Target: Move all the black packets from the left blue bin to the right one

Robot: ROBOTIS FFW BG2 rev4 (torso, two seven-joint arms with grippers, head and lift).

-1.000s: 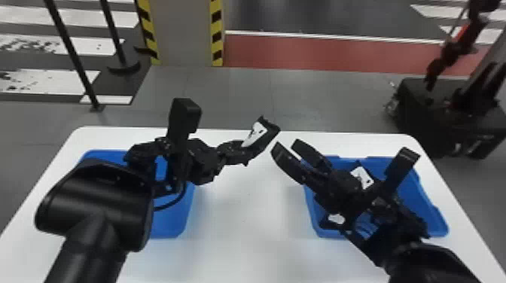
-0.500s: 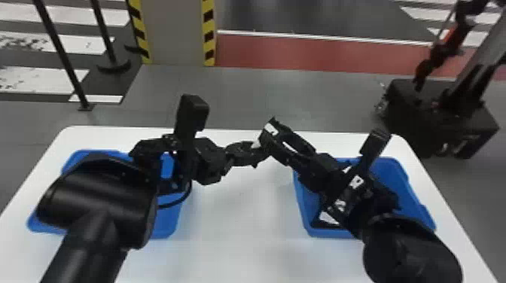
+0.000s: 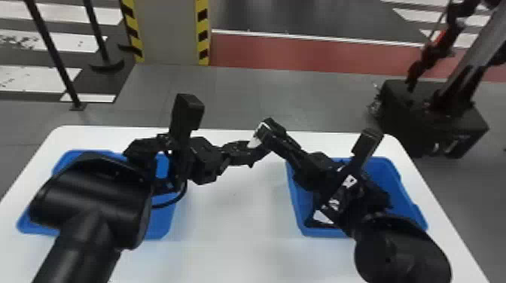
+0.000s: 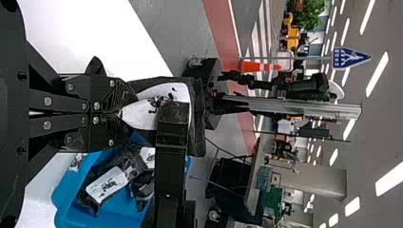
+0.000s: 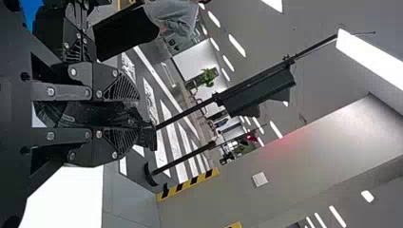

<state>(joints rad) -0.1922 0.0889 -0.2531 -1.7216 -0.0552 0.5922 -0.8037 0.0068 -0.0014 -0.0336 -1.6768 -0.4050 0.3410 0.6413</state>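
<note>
Your left gripper pinches a black plastic packet with a white label, left of the blue plastic right bin; your right gripper has its fingers parted around it. Secure the right-side hold before loosening the left, then lower it inside.

In the head view, a striped pillar is framed at 11 o'clock, black posts at 10, red flooring at 1, a black-based machine at 3; a traffic cone is captured in the left wrist view.
</note>
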